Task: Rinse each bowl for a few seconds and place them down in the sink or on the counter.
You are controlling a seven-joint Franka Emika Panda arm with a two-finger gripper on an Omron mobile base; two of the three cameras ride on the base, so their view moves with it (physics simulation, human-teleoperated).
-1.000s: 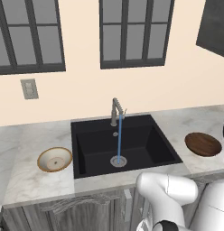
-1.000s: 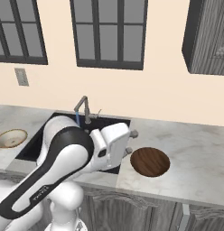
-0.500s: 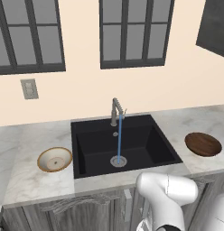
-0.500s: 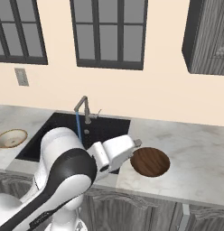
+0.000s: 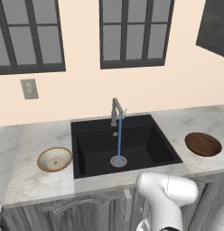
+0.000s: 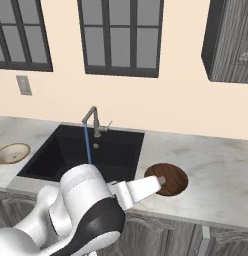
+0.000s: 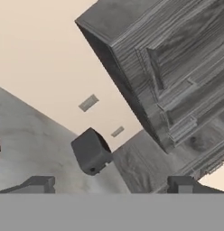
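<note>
Gripper (image 7: 111,184): jaws spread wide, nothing between them; the two tips rise apart in the hand view, looking across pale counter toward a wall cabinet (image 7: 172,67) and a small dark grey block (image 7: 91,151) sitting on the slab. In the right base view the forearm reaches toward the dark brown bowl (image 6: 169,179), its end overlapping the bowl's near-left rim; contact cannot be told.

Dark bowl: on the counter (image 6: 221,170), at about 3 o'clock from the sink (image 6: 71,152), just beside the basin's right edge. Tan-rimmed bowl (image 5: 54,159): on the counter at 9 o'clock from the sink, close to its left edge, upright, cream inside.

Tap (image 5: 115,109) at the sink's 12 o'clock; thin blue stream (image 5: 119,139) falling to the drain (image 5: 118,160).

Handling, judged: both bowls look rigid, glazed or polished, light, likely slick once wet, breakable if dropped into the basin. Shallow and wide, so no spanning the body; pinch the rim, one finger inside and one outside, at the near edge. Keep it level-ish under the stream.
</note>
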